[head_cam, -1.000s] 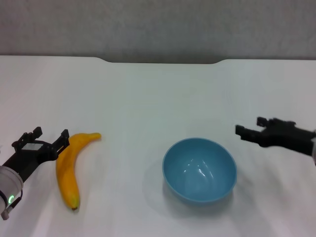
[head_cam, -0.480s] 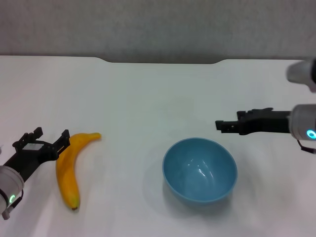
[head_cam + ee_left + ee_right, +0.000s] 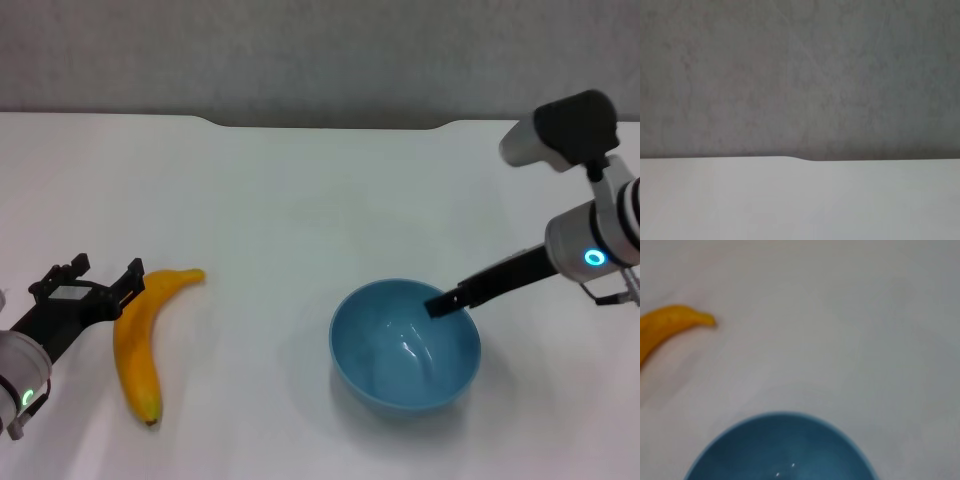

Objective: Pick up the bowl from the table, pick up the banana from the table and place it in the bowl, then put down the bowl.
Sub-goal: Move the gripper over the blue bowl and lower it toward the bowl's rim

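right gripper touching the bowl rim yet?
Cannot tell. In the head view the right gripper overlaps the bowl at its right rim, but no contact or gap shows plainly.

light-blue bowl, yellow-orange banana — white table

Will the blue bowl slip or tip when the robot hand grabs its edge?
Probably a bit slippery: the bowl looks smooth and shiny, with bright glints inside. It may rock, since its sides curve down to a rounded bottom. The right hand is at its rim, so a one-sided lift could tilt it.
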`<state>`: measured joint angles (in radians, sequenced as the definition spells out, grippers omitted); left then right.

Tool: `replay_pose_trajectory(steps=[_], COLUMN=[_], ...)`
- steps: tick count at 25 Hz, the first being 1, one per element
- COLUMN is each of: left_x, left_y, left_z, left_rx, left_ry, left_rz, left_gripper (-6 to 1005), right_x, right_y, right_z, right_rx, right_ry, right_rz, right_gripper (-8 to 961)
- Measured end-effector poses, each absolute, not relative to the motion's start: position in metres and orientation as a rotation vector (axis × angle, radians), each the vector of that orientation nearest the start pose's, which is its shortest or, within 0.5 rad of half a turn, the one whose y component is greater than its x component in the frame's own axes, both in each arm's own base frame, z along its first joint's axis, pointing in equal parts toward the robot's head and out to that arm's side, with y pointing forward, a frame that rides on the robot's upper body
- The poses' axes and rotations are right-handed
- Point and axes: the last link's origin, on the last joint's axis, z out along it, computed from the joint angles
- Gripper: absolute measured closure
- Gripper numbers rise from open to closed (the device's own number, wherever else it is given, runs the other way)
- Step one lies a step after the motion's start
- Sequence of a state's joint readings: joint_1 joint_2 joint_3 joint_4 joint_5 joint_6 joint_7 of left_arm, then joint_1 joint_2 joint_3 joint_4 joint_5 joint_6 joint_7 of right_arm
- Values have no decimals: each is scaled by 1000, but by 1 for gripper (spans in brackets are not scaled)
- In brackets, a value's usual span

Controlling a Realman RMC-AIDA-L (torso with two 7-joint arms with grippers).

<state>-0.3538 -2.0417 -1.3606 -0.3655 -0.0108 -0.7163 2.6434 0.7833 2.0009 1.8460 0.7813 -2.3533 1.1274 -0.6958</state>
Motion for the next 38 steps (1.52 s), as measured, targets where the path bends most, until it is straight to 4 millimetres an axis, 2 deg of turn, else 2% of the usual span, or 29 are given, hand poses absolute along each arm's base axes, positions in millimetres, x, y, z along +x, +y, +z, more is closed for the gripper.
replay_pose_trajectory(steps=[11, 22, 27, 33, 38], left_x=[-346, -342, -341, -342, -341], left_y=[344, 348, 348, 347, 347], left_z=[-30, -30, -31, -31, -31], left_rx=[-1788, -1797, -1799, -1797, -1797], left_ry=[-847, -837, -841, -849, -847], left_rz=[-563, -570, -577, -579, -582], left_gripper=[202, 203, 203, 204, 204], right_x=[224, 230, 225, 221, 222], right_y=[414, 417, 416, 413, 410], right_z=[-46, -57, -64, -73, -76], right_rx=[-2508, -2482, -2499, -2522, -2533], right_ry=[1148, 1117, 1109, 1082, 1063], right_rz=[-263, -285, -263, -257, -293], right_gripper=[181, 187, 260, 270, 442])
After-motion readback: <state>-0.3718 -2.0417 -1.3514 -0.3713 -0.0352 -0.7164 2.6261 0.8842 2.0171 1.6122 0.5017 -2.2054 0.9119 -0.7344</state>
